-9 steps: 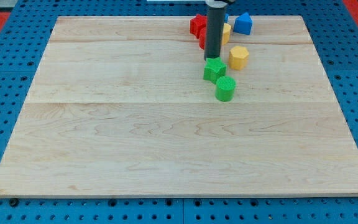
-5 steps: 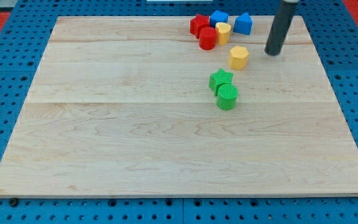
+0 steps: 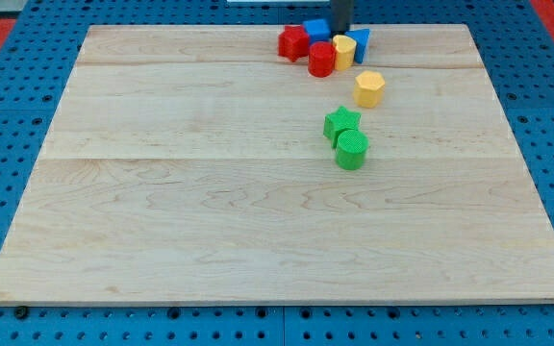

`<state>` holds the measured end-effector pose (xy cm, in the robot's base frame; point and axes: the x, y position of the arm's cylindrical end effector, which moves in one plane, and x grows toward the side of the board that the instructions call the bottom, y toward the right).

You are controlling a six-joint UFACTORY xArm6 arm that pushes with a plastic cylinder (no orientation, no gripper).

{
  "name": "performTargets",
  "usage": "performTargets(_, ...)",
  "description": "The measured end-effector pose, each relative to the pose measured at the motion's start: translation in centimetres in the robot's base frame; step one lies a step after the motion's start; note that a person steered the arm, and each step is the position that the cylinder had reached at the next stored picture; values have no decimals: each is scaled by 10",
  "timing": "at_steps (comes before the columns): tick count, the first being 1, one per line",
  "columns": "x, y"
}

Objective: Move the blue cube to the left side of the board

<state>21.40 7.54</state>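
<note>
The blue cube (image 3: 316, 30) sits near the view's top edge, right of centre, in a tight cluster. It touches a red star-like block (image 3: 293, 42) on its left, and a red cylinder (image 3: 321, 60) lies just below it. My tip (image 3: 342, 34) is down right beside the cube's right side, between it and a second blue block (image 3: 361, 42), which the rod and a yellow heart-shaped block partly hide.
A yellow hexagonal block (image 3: 369, 88) lies below the cluster. A green star (image 3: 341, 122) and a green cylinder (image 3: 351, 149) touch each other further down. The wooden board (image 3: 210, 221) lies on a blue pegboard surface.
My tip moved from right of the yellow hexagon up and left into the cluster. The blue cube, red star and second blue block shifted left. The green blocks stayed put.
</note>
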Motion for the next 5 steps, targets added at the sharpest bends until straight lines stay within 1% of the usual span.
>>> performTargets(1,-2,-14)
performTargets(2,3,-73)
performTargets(3,20,-132)
performTargets(4,-8,-136)
performTargets(5,-10,-142)
